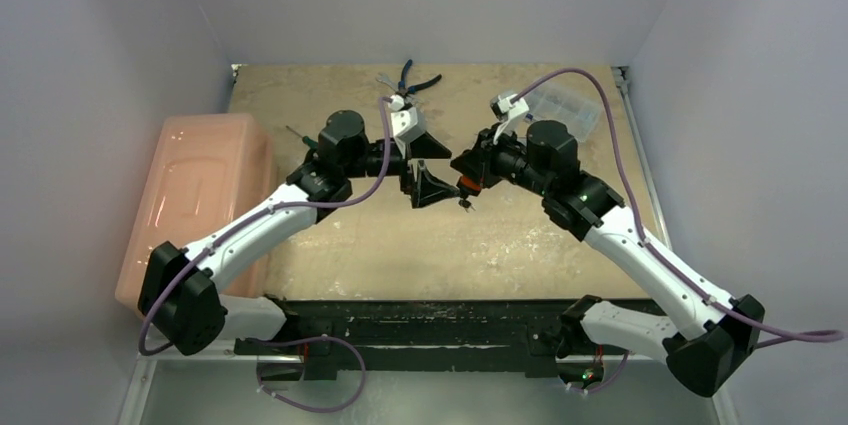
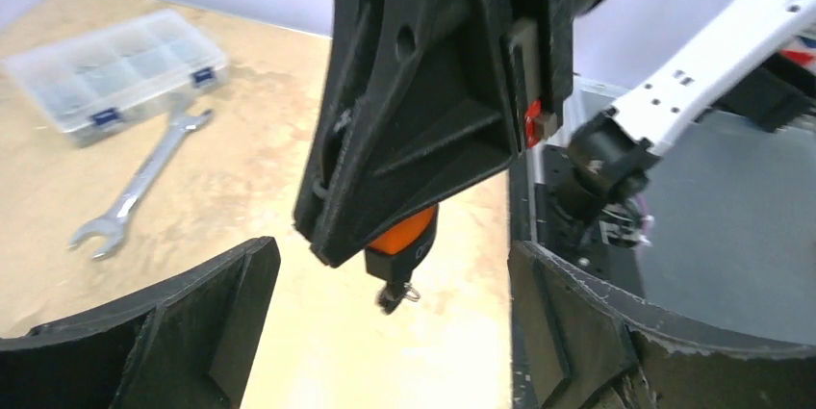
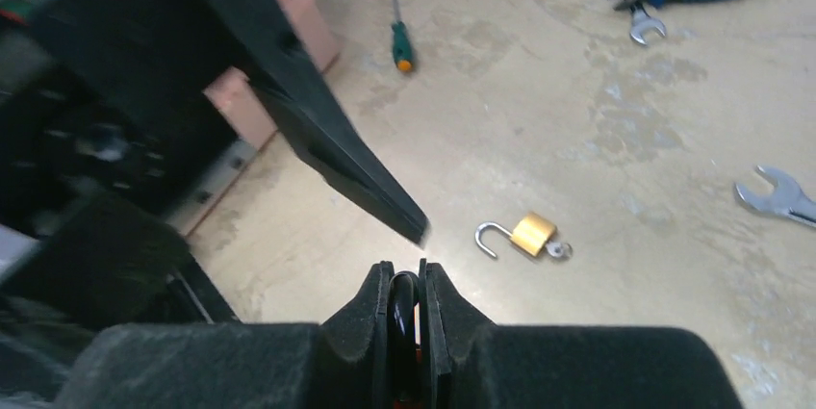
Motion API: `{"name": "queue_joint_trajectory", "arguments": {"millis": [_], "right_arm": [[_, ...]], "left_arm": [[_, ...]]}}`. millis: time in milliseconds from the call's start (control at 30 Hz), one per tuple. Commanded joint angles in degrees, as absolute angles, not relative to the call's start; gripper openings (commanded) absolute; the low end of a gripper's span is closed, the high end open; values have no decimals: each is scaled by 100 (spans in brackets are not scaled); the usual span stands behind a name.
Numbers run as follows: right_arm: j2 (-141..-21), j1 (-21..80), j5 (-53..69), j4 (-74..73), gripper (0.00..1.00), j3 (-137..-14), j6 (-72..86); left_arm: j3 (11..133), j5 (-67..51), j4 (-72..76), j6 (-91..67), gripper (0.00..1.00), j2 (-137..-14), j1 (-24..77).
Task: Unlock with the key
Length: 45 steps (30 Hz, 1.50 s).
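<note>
**Top external view.** My left gripper stands wide open over the middle of the desk. It faces my right gripper, which is clamped on an orange item. The two grippers' tips nearly meet.

**Left wrist view.** The orange item hangs below my right gripper and is seen between my spread left fingers. It has a dark metal tip and a small ring at its lower end.

**Right wrist view.** My right jaws are pressed together on the item. The padlock lies flat on the desk, just beyond them and to the right. It has a brass body and a silver shackle swung open. A silvery piece at its base is too small to identify.
</note>
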State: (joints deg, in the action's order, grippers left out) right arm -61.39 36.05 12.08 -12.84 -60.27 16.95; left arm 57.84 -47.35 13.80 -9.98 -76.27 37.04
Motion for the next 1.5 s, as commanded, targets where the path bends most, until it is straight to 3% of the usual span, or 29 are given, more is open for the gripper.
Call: {"name": "queue_joint_trajectory", "arguments": {"millis": [0,200,367,933,1467], "right_arm": [[-6229,3569,651,-1072,0,-5914,1882],[-6592,3560,825,-787,0,-5660,2172],[-7097,3558,1628,-174,0,-5466,2476],[-9092,3538,2682,1300,0,-5212,2969],[-10618,2809,3023,763,0,-5552,2760]], "left_arm": [[6007,-3607,1069,-351,98,-7112,3645],[5347,-2134,1998,-701,99,-6491,3640],[5376,-1417,1899,-729,99,-6309,3645],[5397,-1310,1873,-844,95,-6317,3642],[5423,-1454,1829,-784,94,-6415,3641]]}}
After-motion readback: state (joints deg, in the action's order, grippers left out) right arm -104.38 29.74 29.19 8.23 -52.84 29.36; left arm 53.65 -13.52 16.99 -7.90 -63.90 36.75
